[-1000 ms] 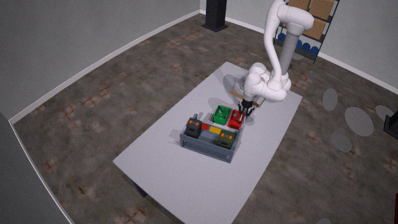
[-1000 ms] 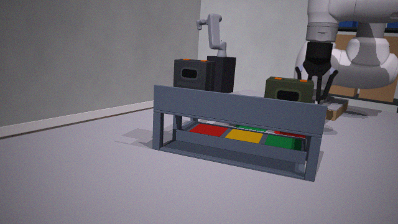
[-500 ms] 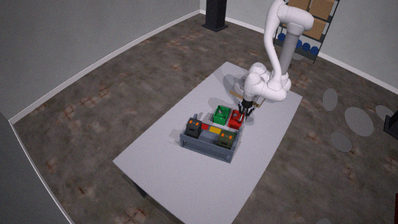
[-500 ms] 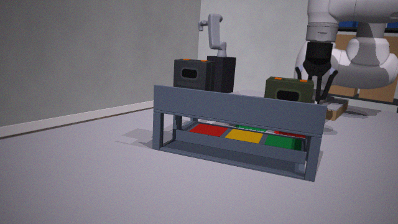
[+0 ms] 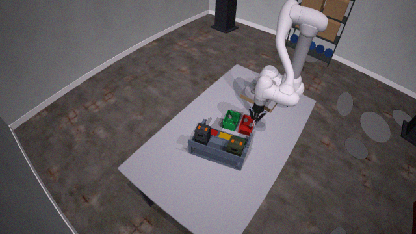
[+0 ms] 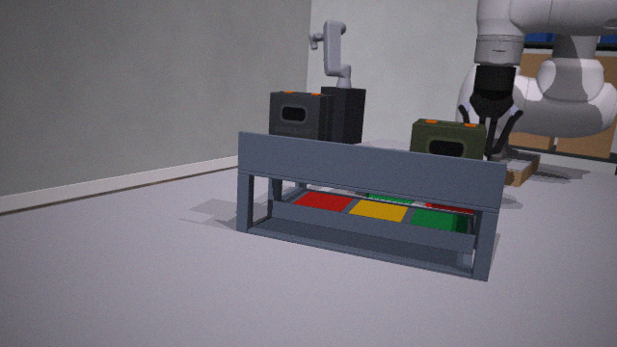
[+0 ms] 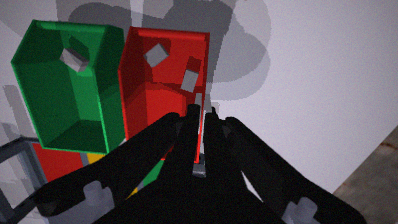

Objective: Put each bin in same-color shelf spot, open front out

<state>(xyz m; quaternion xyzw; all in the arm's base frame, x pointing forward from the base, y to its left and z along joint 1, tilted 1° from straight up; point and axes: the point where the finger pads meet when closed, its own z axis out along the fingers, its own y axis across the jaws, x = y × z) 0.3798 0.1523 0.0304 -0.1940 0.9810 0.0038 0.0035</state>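
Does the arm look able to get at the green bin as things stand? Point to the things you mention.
Probably, after backing off: the gripper point(image 5: 256, 119) point(image 6: 489, 155) point(image 7: 202, 102) straddles a wall of the red bin point(image 5: 246, 128) point(image 6: 449, 208) point(image 7: 139, 100), but nothing seems to cover the green bin point(image 5: 231, 123) point(image 6: 390, 199) point(image 7: 56, 102).

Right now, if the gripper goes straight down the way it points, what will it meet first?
Most likely the red bin: its side lies in line with the gripper, though the exact depth is unclear.

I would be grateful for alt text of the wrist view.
Black pincer fingers straddle the right wall of a red bin holding grey parts; a green bin with one grey part stands to its left.
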